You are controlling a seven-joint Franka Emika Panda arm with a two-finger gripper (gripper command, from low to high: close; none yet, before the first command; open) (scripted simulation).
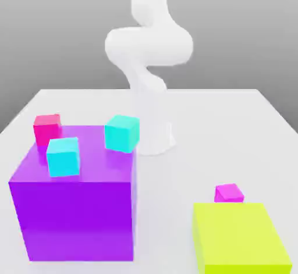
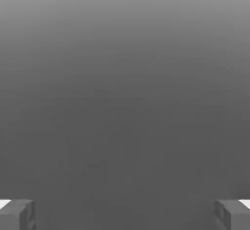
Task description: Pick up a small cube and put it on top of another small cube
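The small magenta cube (image 1: 229, 192), at the yellow block's (image 1: 240, 238) twelve o'clock, looks light, rigid, slippery; pinch opposite flat sides. The hand (image 2: 125, 214) is released, empty.

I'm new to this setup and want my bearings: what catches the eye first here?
A big purple block dominates the exterior view's left foreground, with a yellow block at the right. Small cubes dot the scene: two cyan cubes on the purple block, a hot-pink cube on its back left corner, and the magenta cube behind the yellow block.

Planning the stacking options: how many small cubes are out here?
4: hot-pink cube on the purple block, two cyan cubes also on top, magenta cube behind the yellow block. Others may be hidden.
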